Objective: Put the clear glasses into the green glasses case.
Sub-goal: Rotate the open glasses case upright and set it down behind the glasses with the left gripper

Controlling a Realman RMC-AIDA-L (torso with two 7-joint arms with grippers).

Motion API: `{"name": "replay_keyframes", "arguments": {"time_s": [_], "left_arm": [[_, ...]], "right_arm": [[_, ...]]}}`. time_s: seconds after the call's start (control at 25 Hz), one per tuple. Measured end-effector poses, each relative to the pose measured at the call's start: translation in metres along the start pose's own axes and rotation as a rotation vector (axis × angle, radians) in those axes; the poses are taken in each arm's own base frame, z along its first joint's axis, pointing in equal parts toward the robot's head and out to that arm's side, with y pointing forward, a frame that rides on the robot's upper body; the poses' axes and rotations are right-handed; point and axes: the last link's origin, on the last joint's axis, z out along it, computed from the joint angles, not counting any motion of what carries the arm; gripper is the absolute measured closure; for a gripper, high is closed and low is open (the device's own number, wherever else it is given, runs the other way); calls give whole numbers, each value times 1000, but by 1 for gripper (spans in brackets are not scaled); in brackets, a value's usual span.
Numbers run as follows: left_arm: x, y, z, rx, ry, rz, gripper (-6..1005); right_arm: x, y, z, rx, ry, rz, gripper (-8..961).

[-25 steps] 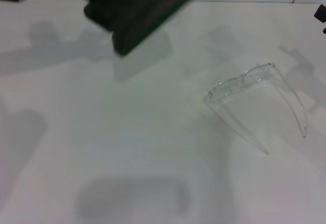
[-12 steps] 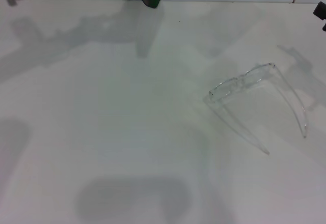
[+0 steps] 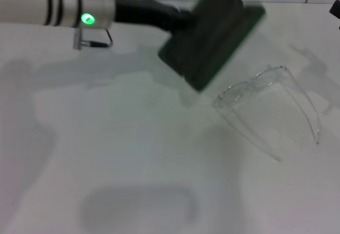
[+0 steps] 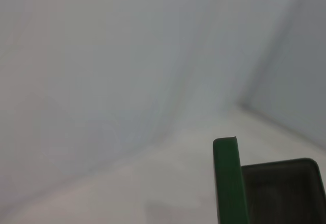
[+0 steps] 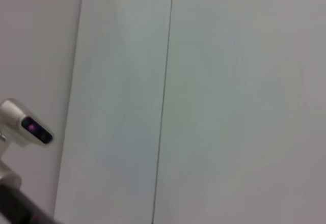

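The left gripper reaches in from the left across the far part of the white table, its black fingers clamped on the middle of the left long side of the green glasses case; the case hangs in the air above the table, tilted, its broad dark face turned toward the head camera and a brighter green edge showing along its far right side; behind the gripper runs the left arm, white with dark rings and a lit green lamp, a small cable loop hanging under the wrist; in the left wrist view only a green edge of the case and a dark hollow beside it show, against a pale blurred background.

The clear glasses lie on the table just right of and nearer than the case, arms unfolded and pointing toward the robot, the front piece slanting up to the right; the lower corner of the lifted case ends just short of the left end of the front piece as seen from the head; they do not touch.

Of the right gripper only a dark sliver shows at the far right edge; whether it is apart or together cannot be told; a white camera housing shows in the right wrist view against a pale panelled wall.
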Motion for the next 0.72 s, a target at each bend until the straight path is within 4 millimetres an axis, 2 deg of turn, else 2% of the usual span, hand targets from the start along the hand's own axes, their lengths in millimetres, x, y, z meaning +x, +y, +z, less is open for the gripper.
{"name": "replay_keyframes", "arguments": {"time_s": [0.16, 0.32, 0.52, 0.64, 0.72], "left_arm": [[3, 25, 18, -127, -111, 60, 806], [24, 45, 18, -250, -115, 115, 806], [62, 48, 2, -218, -258, 270, 806], [81, 40, -16, -122, -314, 319, 806], [97, 33, -35, -65, -279, 329, 806]], "right_arm": [[2, 0, -4, 11, 4, -6, 84], [3, 0, -6, 19, 8, -7, 84], [4, 0, -6, 20, 9, -6, 85], [6, 2, -9, 25, 11, 2, 85], [8, 4, -12, 32, 13, 8, 85]]}}
